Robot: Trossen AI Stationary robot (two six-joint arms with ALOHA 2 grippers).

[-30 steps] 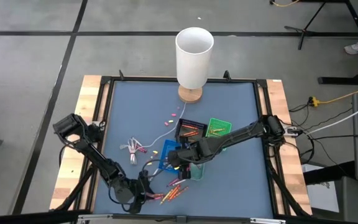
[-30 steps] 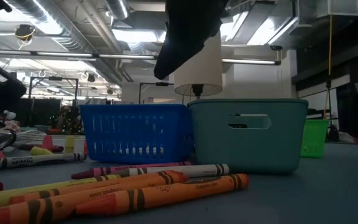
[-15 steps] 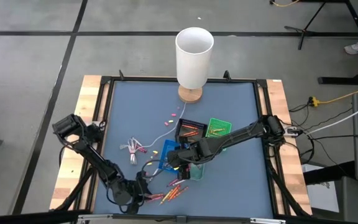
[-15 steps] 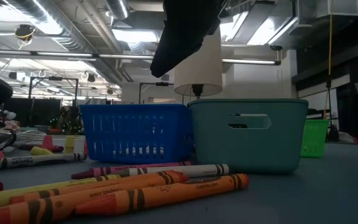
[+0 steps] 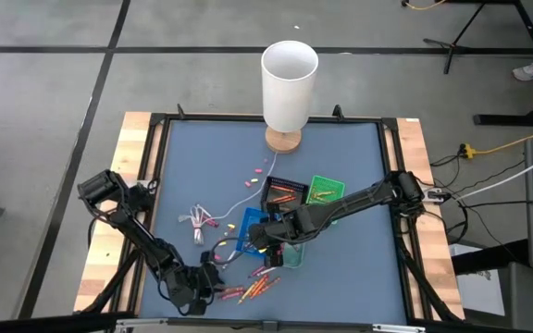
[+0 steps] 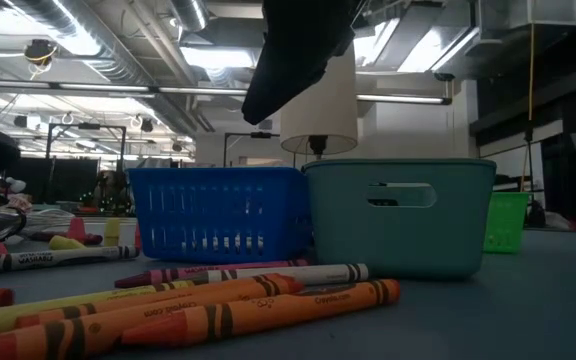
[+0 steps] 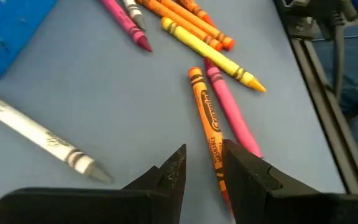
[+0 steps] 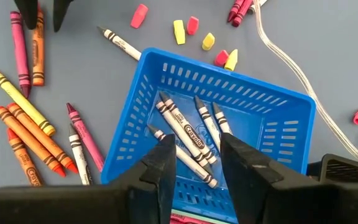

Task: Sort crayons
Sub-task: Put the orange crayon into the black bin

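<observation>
Loose crayons (image 5: 257,287) lie flat on the blue mat near the front edge; the low view shows orange ones (image 6: 218,305) close up. My left gripper (image 7: 204,154) is open and low over the mat. Its fingers stand on either side of one end of an orange crayon (image 7: 207,115), beside a pink crayon (image 7: 229,112). I cannot see them touch it. My right gripper (image 8: 194,149) hangs open above the blue tray (image 8: 278,124), where several pale grey crayons (image 8: 188,134) lie on the bottom.
A teal tray (image 6: 398,215) stands against the blue tray, with black (image 5: 285,192) and green (image 5: 325,190) trays behind. A white lamp (image 5: 290,79) stands at the far edge; its cord (image 5: 239,199) ends in a bundle (image 5: 197,222). Small pink and yellow bits (image 8: 191,28) are scattered beyond the blue tray.
My left gripper has tipped and rolled a little over the crayons near the front edge; in the low view its dark arm at the left has sunk lower. The crayons and trays lie as before.
</observation>
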